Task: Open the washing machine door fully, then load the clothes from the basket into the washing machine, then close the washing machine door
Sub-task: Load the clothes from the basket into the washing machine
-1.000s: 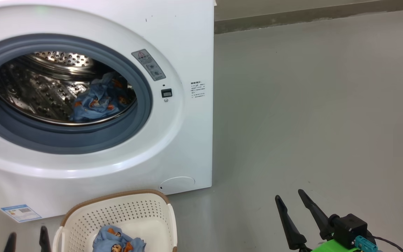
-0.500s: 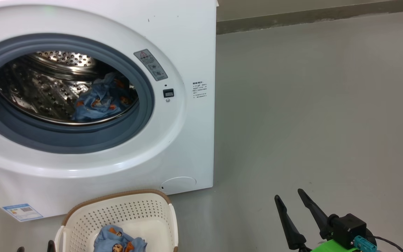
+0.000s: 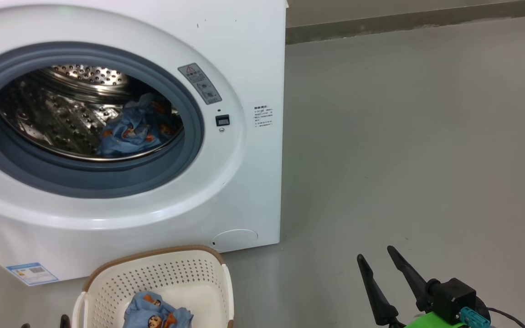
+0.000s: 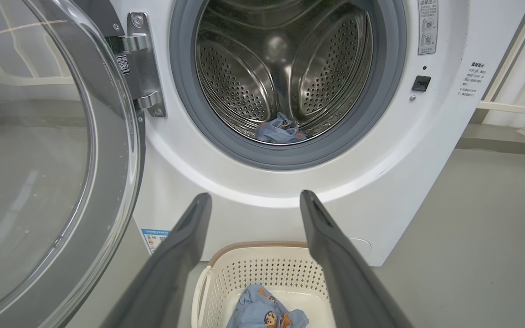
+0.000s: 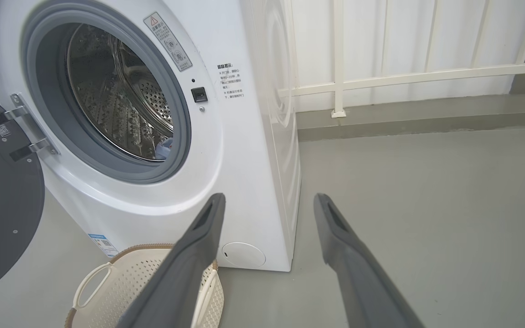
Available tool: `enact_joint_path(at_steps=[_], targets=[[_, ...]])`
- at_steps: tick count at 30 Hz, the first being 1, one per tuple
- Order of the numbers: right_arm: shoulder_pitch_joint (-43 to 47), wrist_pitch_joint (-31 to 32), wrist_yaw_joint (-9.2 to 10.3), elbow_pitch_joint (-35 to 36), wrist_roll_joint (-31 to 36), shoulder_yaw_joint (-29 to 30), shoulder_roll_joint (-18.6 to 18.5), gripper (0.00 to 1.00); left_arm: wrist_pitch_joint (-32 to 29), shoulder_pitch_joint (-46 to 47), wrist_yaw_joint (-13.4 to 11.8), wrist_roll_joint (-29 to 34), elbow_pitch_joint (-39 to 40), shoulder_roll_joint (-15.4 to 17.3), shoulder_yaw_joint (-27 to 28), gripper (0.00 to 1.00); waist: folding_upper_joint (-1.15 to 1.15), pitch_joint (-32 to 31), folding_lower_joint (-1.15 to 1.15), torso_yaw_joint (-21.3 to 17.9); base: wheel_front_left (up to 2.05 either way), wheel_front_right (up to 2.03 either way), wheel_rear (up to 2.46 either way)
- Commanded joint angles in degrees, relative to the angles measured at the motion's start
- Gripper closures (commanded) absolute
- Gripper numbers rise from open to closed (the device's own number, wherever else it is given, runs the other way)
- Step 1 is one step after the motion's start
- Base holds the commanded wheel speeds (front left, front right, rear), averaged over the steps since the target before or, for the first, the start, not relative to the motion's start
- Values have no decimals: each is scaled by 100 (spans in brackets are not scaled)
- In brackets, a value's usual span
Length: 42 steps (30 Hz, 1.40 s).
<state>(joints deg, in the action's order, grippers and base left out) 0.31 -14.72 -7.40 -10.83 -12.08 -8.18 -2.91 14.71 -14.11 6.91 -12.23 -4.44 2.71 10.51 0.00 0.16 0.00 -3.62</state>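
Before the washing machine [image 3: 244,182], both the left gripper [image 4: 254,195] and right gripper [image 3: 375,253] stand spread, empty.

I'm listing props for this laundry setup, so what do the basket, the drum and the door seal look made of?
Basket: likely moulded plastic, matte cream, going by its punched holes and brown woven-look rim. Drum: looks like polished steel, mirror-shiny with rows of perforations. Door seal: probably rubber, dull grey, no glare.

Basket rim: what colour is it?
Brown, woven-look; the basket rim shows best in the left wrist view.
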Motion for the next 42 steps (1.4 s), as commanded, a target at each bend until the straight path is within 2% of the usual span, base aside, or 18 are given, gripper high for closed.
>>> enact_joint_path(at_steps=[1,13,17,30,42], targets=[[-26,-28,-9,149,29,-135,3,0,29,84,48,63,104,29,213,0,0,10,0,-2,0,0,0],[-45,-28,-9,184,11,-173,3,0,29,207,56,-91,-169,25,-23,0,0,301,0,20,0,0,0],[-68,-28,-9,230,12,-206,3,0,29,356,57,-250,-304,114,-181,0,0,516,0,32,0,0,0],[-291,-28,-9,448,19,-330,3,0,29,1240,58,-965,-852,696,-753,0,0,1608,0,1,0,0,0],[-660,-28,-9,694,10,-431,3,0,29,2339,58,-1628,-1447,1404,-1225,0,0,2786,0,-115,0,0,0]])
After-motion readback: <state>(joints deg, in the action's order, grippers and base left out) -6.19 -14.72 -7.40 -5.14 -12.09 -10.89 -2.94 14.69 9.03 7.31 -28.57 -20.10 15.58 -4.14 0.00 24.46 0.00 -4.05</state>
